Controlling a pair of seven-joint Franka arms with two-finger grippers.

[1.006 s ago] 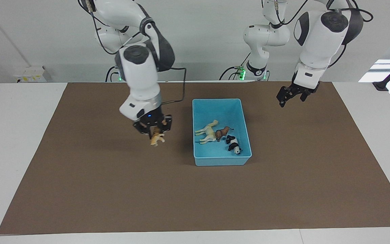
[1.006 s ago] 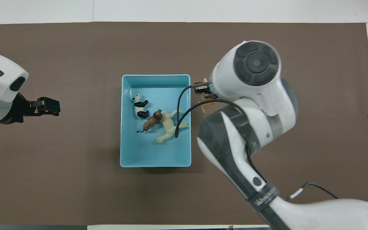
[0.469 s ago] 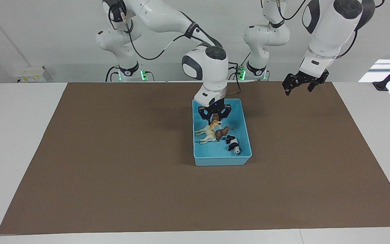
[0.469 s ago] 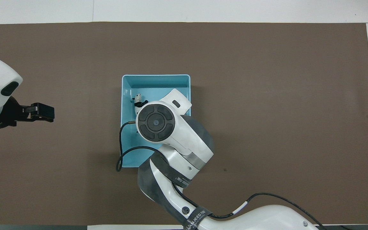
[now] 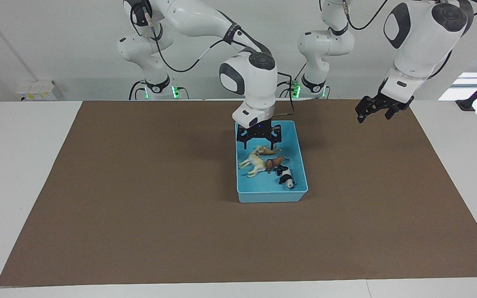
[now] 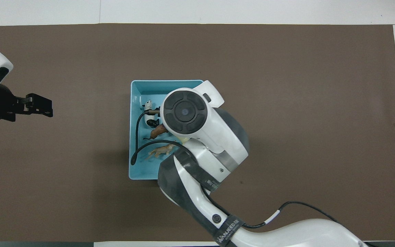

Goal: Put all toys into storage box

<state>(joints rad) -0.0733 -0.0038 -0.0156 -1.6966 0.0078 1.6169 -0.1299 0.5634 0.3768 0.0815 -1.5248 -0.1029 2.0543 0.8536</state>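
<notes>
Orange spotted cat is lying on its side on the floor of the storage box, off to one side of the right gripper. Jaws are spread wide w/ nothing in them, tips hanging much higher than the cat, not touching it afaict. In the overhead view the cat sits at the box's end nearer the robots.

Cream long-necked one lies touching the cat. Brown lion-like one is right beside both, and the panda is a bit farther from the robots, near the wall toward the left arm's end. So all 4 toys are in the tub.

Box sits mid-desk on the brown mat.

Left gripper waits up in the air over the mat's edge at the left arm's end, well apart from the box. Jaws look parted, empty.
</notes>
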